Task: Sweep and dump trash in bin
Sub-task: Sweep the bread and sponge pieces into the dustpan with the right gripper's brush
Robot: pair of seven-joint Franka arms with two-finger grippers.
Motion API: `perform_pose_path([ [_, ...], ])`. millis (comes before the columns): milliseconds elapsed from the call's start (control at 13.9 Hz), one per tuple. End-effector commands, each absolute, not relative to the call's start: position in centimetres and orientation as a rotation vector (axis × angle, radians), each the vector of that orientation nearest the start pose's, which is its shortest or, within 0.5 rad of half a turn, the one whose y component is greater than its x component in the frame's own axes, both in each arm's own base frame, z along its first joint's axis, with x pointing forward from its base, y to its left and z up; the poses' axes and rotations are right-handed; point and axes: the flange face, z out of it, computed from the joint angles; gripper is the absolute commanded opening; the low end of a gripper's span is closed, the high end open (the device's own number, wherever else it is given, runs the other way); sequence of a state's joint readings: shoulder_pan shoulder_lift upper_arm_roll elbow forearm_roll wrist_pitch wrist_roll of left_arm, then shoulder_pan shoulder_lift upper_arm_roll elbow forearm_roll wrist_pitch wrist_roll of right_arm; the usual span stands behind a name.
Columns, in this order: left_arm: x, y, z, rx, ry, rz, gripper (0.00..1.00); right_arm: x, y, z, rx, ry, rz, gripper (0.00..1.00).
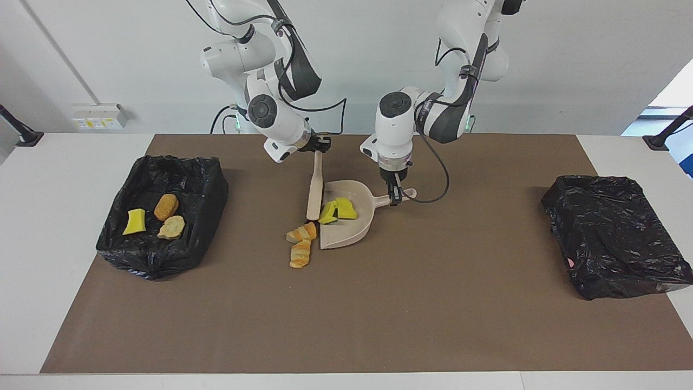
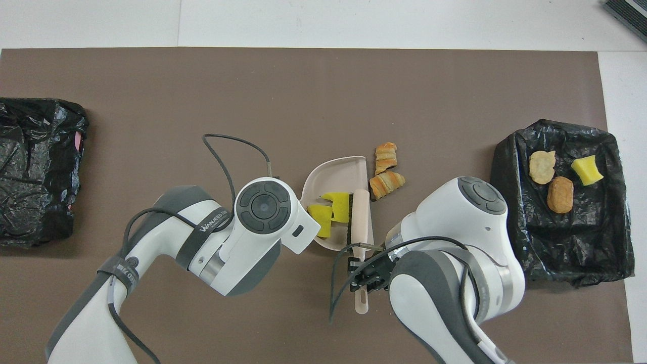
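Facing view, brown mat (image 1: 379, 303) on white table (image 1: 65, 227), pale wall (image 1: 568, 54)

Table (image 1: 81, 260) (brown mat (image 1: 379, 303)), two bins (image 1: 162, 216), dustpan (image 1: 346, 227)

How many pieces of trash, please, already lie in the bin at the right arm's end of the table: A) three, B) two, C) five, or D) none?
A: the open black-lined bin holds three pieces, a yellow sponge bit, a golden-brown nugget and a pale beige lump.
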State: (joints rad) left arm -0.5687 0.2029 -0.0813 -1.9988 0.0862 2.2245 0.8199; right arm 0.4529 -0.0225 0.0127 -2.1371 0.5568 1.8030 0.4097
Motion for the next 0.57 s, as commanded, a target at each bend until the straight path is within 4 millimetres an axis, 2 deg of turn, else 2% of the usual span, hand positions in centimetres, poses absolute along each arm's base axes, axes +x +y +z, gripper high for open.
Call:
perform_pose_path([
  [0,48.5,-34.2,35.8,-2.350,2.057,-0.054,0.00,43.9,25.4,43.4,-2.824,0.179,0.663,0.00],
  [143,49.7,-32.8,36.2,-2.385,2.016,-0.053,0.00,45.1,23.5,43.7,-3.007,0.023,0.592,0.00],
  [287,50.6,-33.0,37.9,-2.395,2.003,-0.020,0.00,46.1,21.3,43.2,-3.066,-0.300,0.542,0.00],
  [359,50.7,-33.3,38.7,-2.390,2.000,0.012,0.00,47.2,19.9,42.7,-3.102,-0.441,0.528,0.00],
  [502,51.4,-33.5,39.0,-2.404,1.977,0.091,0.00,50.6,18.6,41.3,-3.169,-0.660,0.520,0.00],
])
